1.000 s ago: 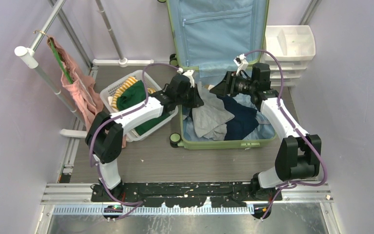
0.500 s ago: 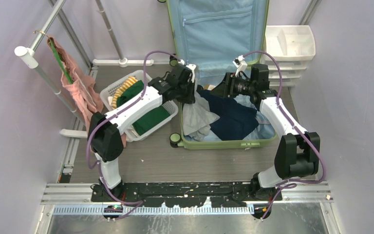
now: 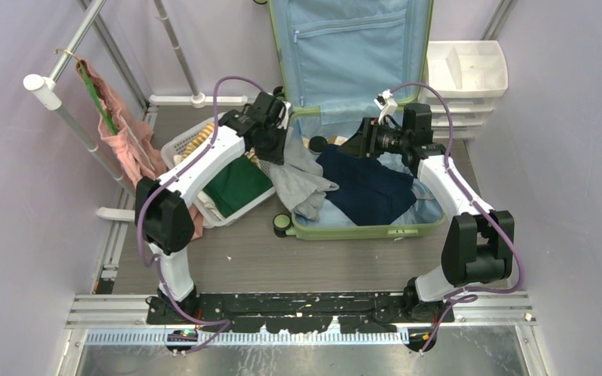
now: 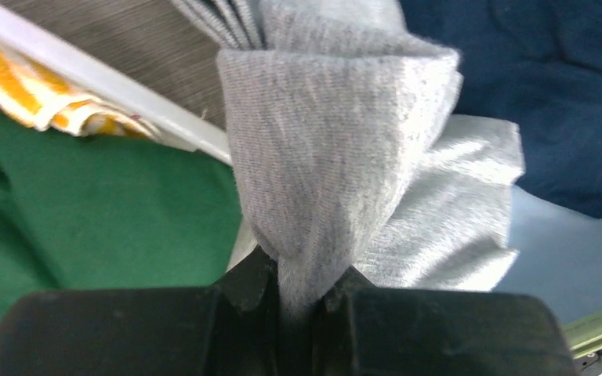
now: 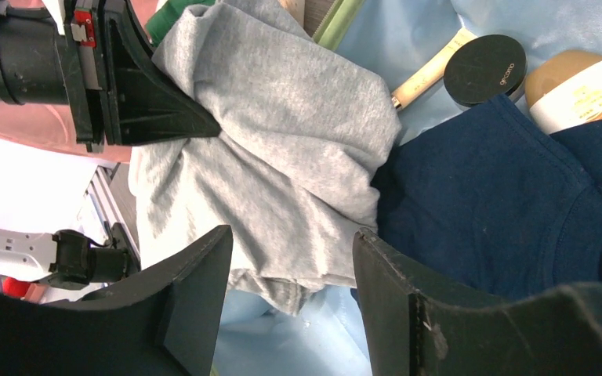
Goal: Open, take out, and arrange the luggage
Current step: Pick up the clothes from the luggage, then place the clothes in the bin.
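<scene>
Top external is showing the left tool (image 3: 274, 153) clamping the grey T-shirt (image 3: 304, 184), the white basket (image 3: 174, 146) lying just left of it and the luggage (image 3: 360, 232) right, while the right tool (image 3: 357, 144) is gaping empty.

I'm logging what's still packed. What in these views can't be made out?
- Anything under the navy garment in the luggage: covered by cloth, top and right wrist views.
- The pale bottle: right wrist view, partly under the navy garment, no label readable.
- Tips of the left gripper: left wrist view, buried in the grey garment it pinches.
- What the basket holds beneath the green garment: top view.
</scene>
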`<action>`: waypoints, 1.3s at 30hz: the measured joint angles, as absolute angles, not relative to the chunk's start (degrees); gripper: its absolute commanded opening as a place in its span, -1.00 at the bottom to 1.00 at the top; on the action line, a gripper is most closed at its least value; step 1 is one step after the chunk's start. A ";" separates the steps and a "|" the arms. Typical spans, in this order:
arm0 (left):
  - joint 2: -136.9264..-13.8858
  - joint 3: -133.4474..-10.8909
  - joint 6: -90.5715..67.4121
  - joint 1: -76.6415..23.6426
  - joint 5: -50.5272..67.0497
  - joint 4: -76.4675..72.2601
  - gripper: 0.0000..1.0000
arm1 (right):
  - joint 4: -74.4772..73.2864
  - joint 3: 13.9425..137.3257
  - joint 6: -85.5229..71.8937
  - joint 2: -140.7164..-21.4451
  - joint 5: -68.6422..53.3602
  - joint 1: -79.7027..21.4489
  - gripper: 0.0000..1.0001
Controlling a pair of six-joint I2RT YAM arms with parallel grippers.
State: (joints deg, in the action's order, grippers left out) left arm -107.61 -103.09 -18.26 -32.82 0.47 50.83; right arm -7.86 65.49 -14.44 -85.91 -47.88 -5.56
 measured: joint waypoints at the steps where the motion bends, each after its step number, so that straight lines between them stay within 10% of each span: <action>1: -107.31 -102.59 -17.69 -32.18 0.51 50.85 -1.00 | -7.90 65.49 -14.44 -86.02 -47.88 -5.56 0.27; 39: -91.11 -69.19 -20.16 -11.07 -15.79 23.42 -1.00 | -7.81 65.49 -14.48 -86.28 -49.10 -5.56 0.28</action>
